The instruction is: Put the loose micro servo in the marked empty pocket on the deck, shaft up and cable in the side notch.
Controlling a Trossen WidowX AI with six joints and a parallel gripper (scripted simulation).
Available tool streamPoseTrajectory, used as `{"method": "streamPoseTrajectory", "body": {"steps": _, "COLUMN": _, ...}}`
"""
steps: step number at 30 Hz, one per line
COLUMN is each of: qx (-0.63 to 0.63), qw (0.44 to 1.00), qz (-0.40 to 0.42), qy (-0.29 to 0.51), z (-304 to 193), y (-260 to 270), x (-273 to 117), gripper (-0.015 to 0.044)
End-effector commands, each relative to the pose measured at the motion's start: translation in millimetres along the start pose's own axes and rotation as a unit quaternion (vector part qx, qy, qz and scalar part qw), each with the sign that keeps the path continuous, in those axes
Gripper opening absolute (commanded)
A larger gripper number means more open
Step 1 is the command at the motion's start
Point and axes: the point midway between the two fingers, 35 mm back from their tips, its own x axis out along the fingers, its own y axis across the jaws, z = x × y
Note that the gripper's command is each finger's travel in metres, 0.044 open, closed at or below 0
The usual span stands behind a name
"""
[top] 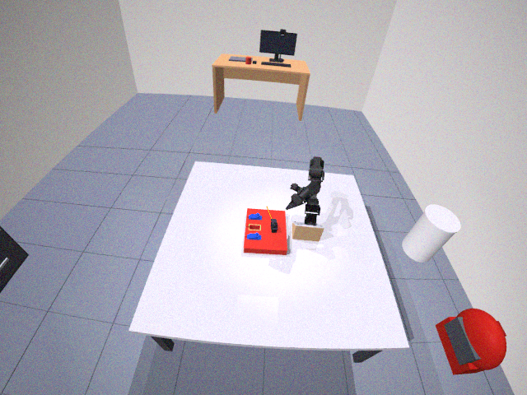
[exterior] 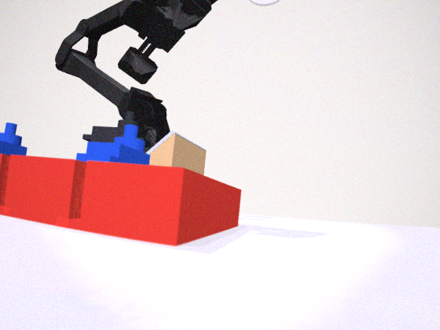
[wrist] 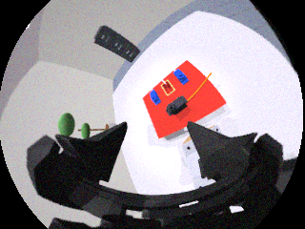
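Note:
The loose black micro servo (top: 273, 225) (exterior: 104, 133) (wrist: 176, 105) stands on the red deck (top: 266, 247) (exterior: 135, 199) (wrist: 205, 102), its shaft seeming to point up. Its orange cable (top: 268, 212) (wrist: 200, 86) sticks out to one side. The pocket's yellow outline (top: 254, 230) lies between two blue servos, one (top: 254, 216) (wrist: 181, 76) on the far side and one (top: 254, 236) (wrist: 155, 97) on the near side; the pocket looks empty. My gripper (top: 290, 197) (wrist: 158, 124) is open and empty, raised above and to the right of the deck, clear of the servo. The pocket's inside is hidden in the exterior view.
A wooden block (top: 307, 233) (exterior: 188, 152) with a pale top stands right of the deck, in front of the arm's base. The deck rests on a white table (top: 204, 276). A desk (top: 261, 72) with a monitor stands far behind.

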Motion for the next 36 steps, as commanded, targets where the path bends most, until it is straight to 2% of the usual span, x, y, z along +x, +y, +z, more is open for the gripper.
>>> {"method": "streamPoseTrajectory", "body": {"steps": 1, "qx": 0.039, "qw": 0.998, "qz": -0.041, "qy": 0.012, "z": 5, "y": 1, "x": 10, "gripper": 0.044}}
{"method": "streamPoseTrajectory", "body": {"steps": 20, "qx": 0.217, "qw": 0.949, "qz": -0.225, "qy": 0.051, "z": 23, "y": -10, "x": 62, "gripper": 0.044}}
{"method": "streamPoseTrajectory", "body": {"steps": 36, "qx": 0.368, "qw": 0.849, "qz": -0.374, "qy": 0.06, "z": 34, "y": -32, "x": 111, "gripper": 0.044}}
